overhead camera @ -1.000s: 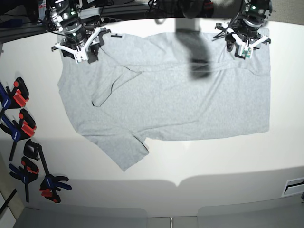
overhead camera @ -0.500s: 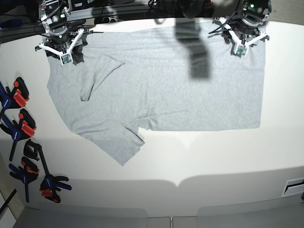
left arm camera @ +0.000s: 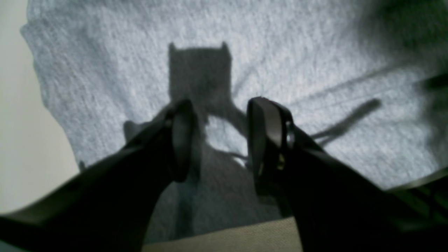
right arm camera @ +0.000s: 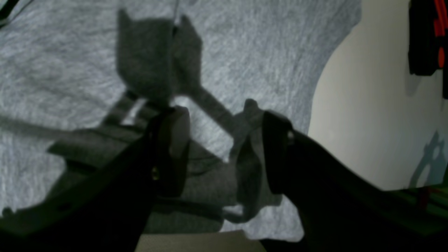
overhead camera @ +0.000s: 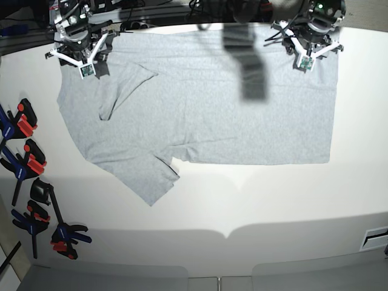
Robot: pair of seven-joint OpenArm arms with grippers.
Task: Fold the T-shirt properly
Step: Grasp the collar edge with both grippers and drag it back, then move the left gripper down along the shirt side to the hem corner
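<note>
The T-shirt (overhead camera: 230, 115) is light heather-grey and lies spread flat on the white table (overhead camera: 273, 200), plain side up. One sleeve sticks out at the front left (overhead camera: 151, 182), and a loose fold lies near the back left corner (overhead camera: 121, 91). My left gripper (overhead camera: 308, 53) hovers over the shirt's back right corner. In the left wrist view the left gripper (left arm camera: 220, 105) is open, with bare cloth (left arm camera: 297, 52) below. My right gripper (overhead camera: 82, 59) is over the back left corner. In the right wrist view the right gripper (right arm camera: 224, 115) is open, and a small ridge of cloth (right arm camera: 245, 154) stands by one finger.
Several black, red and blue clamps (overhead camera: 27, 163) lie along the table's left edge; one also shows in the right wrist view (right arm camera: 427, 35). A dark blurred shadow falls on the shirt at the back centre. Dark rails and cables run behind the table's back edge.
The shirt has slid toward the back left and lies flatter. Both grippers have moved back with its far edge. The left one moved little, the right one further left.
</note>
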